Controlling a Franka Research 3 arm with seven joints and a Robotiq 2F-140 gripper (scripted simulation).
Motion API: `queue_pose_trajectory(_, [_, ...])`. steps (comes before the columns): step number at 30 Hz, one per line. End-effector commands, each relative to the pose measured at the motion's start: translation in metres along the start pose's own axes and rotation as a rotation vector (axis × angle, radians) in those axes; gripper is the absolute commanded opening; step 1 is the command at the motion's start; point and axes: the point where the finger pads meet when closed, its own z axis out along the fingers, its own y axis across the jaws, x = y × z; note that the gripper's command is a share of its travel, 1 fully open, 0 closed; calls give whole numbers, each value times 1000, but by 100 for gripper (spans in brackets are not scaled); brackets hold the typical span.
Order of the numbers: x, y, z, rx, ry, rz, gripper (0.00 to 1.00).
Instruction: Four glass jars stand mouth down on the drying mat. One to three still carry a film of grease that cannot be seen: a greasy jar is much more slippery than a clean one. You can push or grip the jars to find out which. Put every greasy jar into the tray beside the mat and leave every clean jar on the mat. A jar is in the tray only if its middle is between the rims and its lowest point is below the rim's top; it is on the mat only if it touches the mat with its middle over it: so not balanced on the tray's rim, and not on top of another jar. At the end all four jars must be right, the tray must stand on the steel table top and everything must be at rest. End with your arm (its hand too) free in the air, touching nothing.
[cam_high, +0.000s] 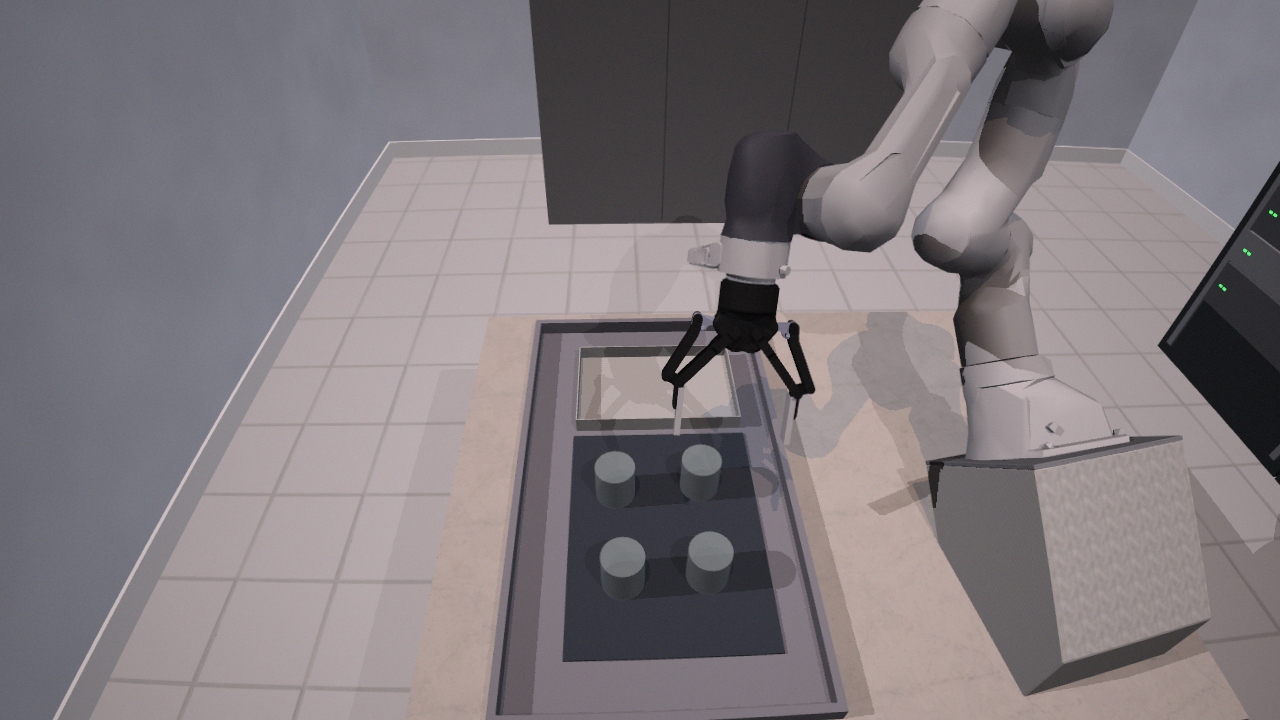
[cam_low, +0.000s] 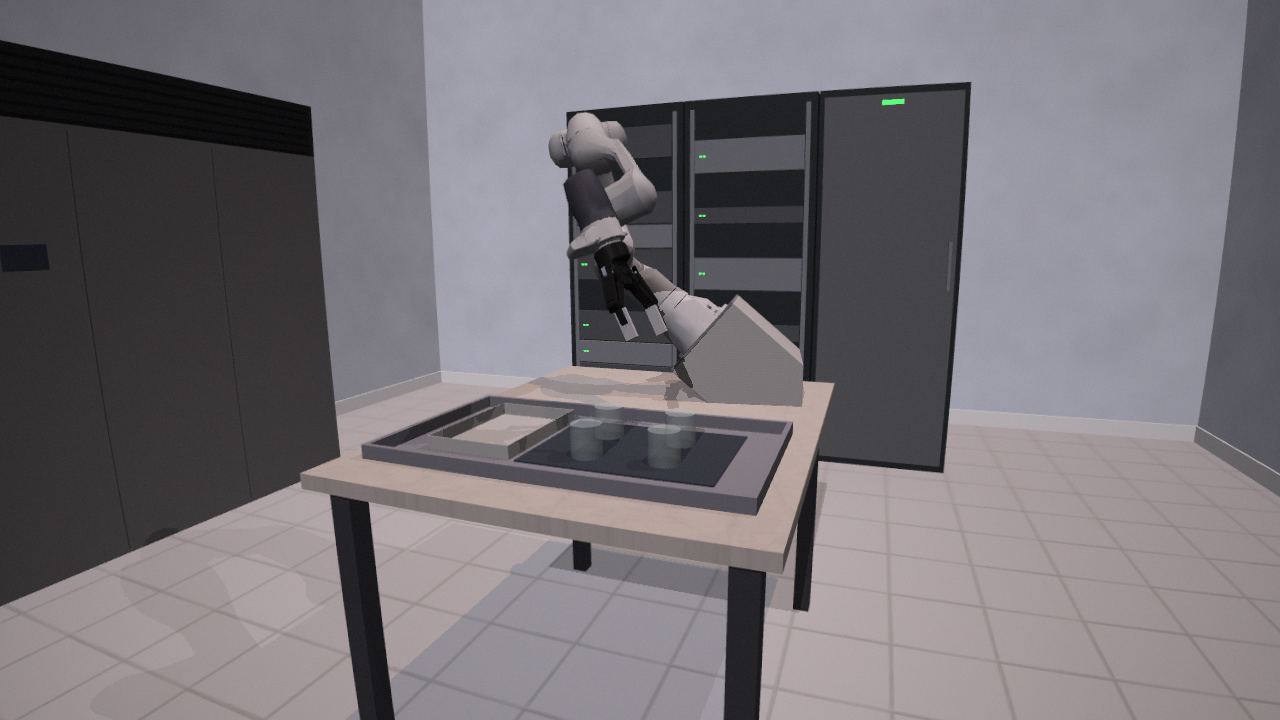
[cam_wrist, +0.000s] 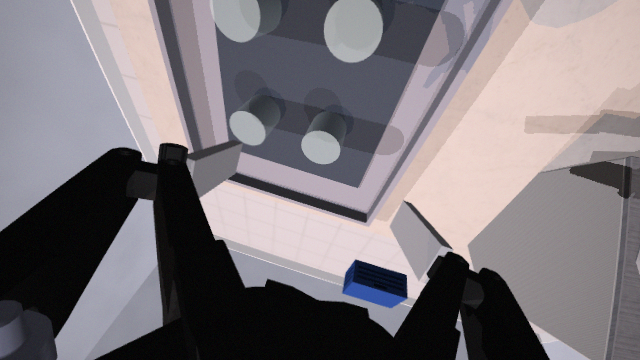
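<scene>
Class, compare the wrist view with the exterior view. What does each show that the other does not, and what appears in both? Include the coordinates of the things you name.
Only the wrist view: a blue box (cam_wrist: 376, 292) beyond the table.

Only the exterior view: the tray (cam_low: 474, 447), with no jar in it; the server racks (cam_low: 748, 154); the table's dark legs (cam_low: 362, 600).

Both: four glass jars (cam_low: 664, 447) (cam_wrist: 321, 147) on the dark drying mat (cam_low: 726, 452) (cam_wrist: 300, 65), though the wrist view cuts off two at its top edge; and the open end effector (cam_low: 642, 324) (cam_wrist: 319, 187), gripping nothing.
</scene>
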Motion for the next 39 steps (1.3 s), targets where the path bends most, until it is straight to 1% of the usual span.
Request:
queue_pose_trajectory(1, [0, -2, 0, 4, 4, 76, 100])
queue_pose_trajectory(3, [0, -2, 0, 4, 4, 76, 100])
queue_pose_trajectory(4, [-1, -10, 1, 36, 45, 161, 100])
queue_pose_trajectory(11, [-1, -10, 1, 36, 45, 161, 100])
queue_pose_trajectory(12, [-3, -17, 1, 68, 85, 235, 100])
queue_pose_trajectory(21, [-3, -17, 1, 68, 85, 235, 100])
queue_pose_trajectory(22, [-4, -26, 1, 102, 124, 322, 100])
queue_pose_trajectory(31, [-4, -26, 1, 102, 124, 322, 100])
queue_pose_trajectory(32, [-6, -34, 1, 135, 161, 410, 100])
queue_pose_trajectory(39, [-6, -34, 1, 135, 161, 410, 100])
